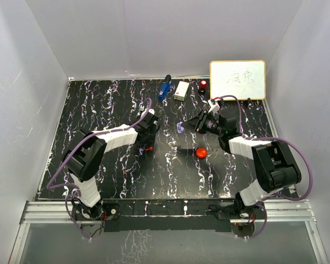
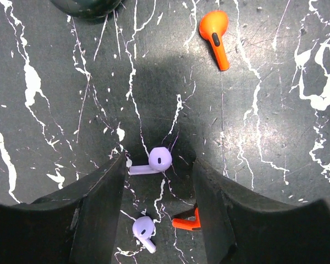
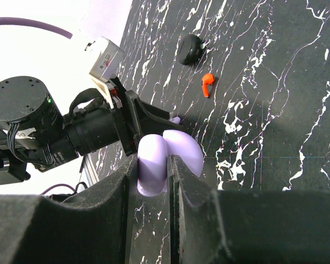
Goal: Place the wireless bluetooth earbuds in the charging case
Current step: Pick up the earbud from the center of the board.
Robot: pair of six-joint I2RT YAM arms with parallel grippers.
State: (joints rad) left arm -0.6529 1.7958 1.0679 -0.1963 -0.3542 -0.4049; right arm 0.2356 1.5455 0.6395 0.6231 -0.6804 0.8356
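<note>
Left claw (image 2: 158,165) low over the black marbled worktop (image 1: 110,110), half-wide and holding nothing. A purple earbud (image 2: 160,158) lies flat between its fingers, the stem tip at one finger and the head clear of the other.

A second purple earbud (image 2: 143,230) lies further back in the same gap, toward the wrist. Beside it a red earbud piece (image 2: 184,223) is partly hidden under one finger. Another red earbud (image 2: 217,36) lies out beyond the fingertips, well apart from them.

Right claw (image 3: 153,159), to the right of the left claw, clamped narrow on an open purple charging case (image 3: 179,151), lifted off the worktop. A red round case (image 1: 201,152) sits on the worktop right of the left claw, nearer the bases.
</note>
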